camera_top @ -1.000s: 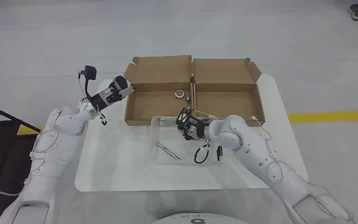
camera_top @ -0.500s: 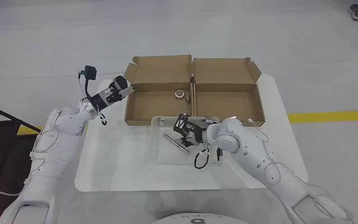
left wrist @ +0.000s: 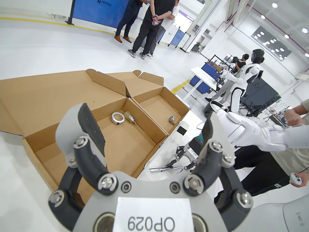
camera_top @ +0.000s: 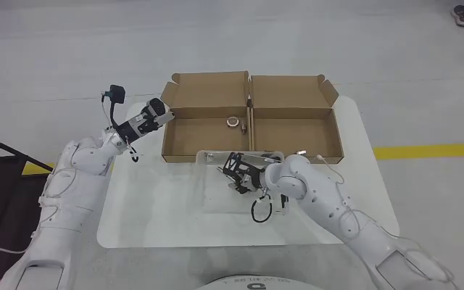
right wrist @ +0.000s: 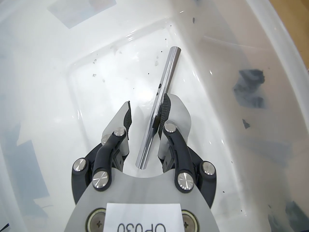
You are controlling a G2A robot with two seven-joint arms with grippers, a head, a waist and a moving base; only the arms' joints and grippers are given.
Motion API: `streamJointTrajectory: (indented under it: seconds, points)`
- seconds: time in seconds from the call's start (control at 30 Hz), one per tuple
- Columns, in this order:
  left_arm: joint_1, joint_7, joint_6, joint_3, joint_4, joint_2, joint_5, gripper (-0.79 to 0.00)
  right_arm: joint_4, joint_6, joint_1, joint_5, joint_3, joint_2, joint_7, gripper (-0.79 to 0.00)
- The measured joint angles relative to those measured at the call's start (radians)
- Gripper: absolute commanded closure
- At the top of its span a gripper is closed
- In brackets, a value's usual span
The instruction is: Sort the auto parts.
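A slim metal rod point(right wrist: 160, 92) lies on the floor of a clear plastic tray point(camera_top: 217, 204) in front of the boxes. My right gripper point(right wrist: 147, 101) is down in the tray, open, with the rod between its fingers. One pad point(right wrist: 166, 108) touches the rod and the other stands apart. In the top view this gripper point(camera_top: 235, 175) covers most of the rod. My left gripper point(camera_top: 156, 112) hangs open with nothing in it, beside the left cardboard box point(camera_top: 190, 141). That box holds a metal ring point(camera_top: 233, 122) and a small cylindrical part point(camera_top: 244, 128).
The right cardboard box point(camera_top: 297, 136) adjoins the left one, and a small metal piece point(left wrist: 172, 119) lies in it. A black looped cable point(camera_top: 259, 206) hangs from my right wrist over the tray. Another small metal part point(camera_top: 209, 154) lies at the tray's back edge. Both box lids stand open behind.
My right gripper has moved left and down into the tray until its fingers straddle the rod. The rod has shifted a little toward the boxes. The left arm has kept still.
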Motion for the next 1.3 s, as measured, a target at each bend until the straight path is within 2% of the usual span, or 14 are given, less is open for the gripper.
streamJointTrajectory:
  seconds: [0.3,0.5,0.63,1.0,1.1,1.13,1.17,1.23,1.3]
  points:
    - [0.000,0.000,0.000,0.000,0.000,0.000,0.000,-0.785,0.001,0.028,0.009,-0.031,-0.007,-0.002,0.006,-0.246]
    - [0.000,0.000,0.000,0.000,0.000,0.000,0.000,-0.785,0.002,0.045,0.017,-0.059,-0.021,-0.007,0.013,-0.135]
    - [0.000,0.000,0.000,0.000,0.000,0.000,0.000,-0.785,0.006,0.058,0.024,-0.075,-0.031,-0.011,0.020,0.000]
    - [0.000,0.000,0.000,0.000,0.000,0.000,0.000,-0.785,-0.020,0.042,0.010,-0.059,0.013,0.000,-0.006,0.000]
    - [0.000,0.000,0.000,0.000,0.000,0.000,0.000,-0.785,-0.030,0.044,0.004,-0.069,0.020,0.003,0.001,-0.052]
    - [0.000,0.000,0.000,0.000,0.000,0.000,0.000,-0.785,-0.034,0.045,0.002,-0.074,0.020,0.004,0.004,-0.095]
    - [0.000,0.000,0.000,0.000,0.000,0.000,0.000,-0.785,-0.035,0.046,0.001,-0.076,0.018,0.004,0.006,-0.172]
    - [0.000,0.000,0.000,0.000,0.000,0.000,0.000,-0.785,-0.039,0.046,0.000,-0.080,0.012,0.002,0.012,-0.256]
    - [0.000,0.000,0.000,0.000,0.000,0.000,0.000,-0.785,-0.042,0.048,0.002,-0.083,0.003,0.000,0.017,-0.277]
